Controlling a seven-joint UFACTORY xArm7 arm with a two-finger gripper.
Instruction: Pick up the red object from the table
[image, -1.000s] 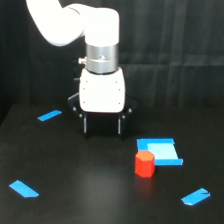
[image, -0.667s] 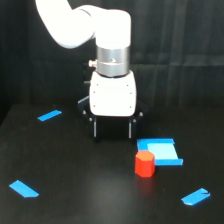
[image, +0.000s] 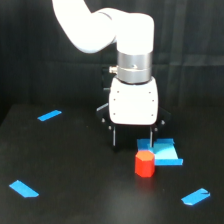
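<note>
Closer now, end effector (image: 133, 143), red object (image: 144, 164)

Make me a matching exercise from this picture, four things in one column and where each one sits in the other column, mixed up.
Things:
1. red object
2. gripper
3. large blue piece
4. blue strip

Places:
A. far toward the exterior view's left, alone on the table
B. just behind the red object, on its right in this view
C. above the table, open
D. standing upright near the middle

Pairs: 1-D, 2-C, 3-B, 4-A

One camera only, off the arm, looking slightly down across the black desk (image: 60, 165), close and facing the gripper (image: 133, 145) head-on.
</note>
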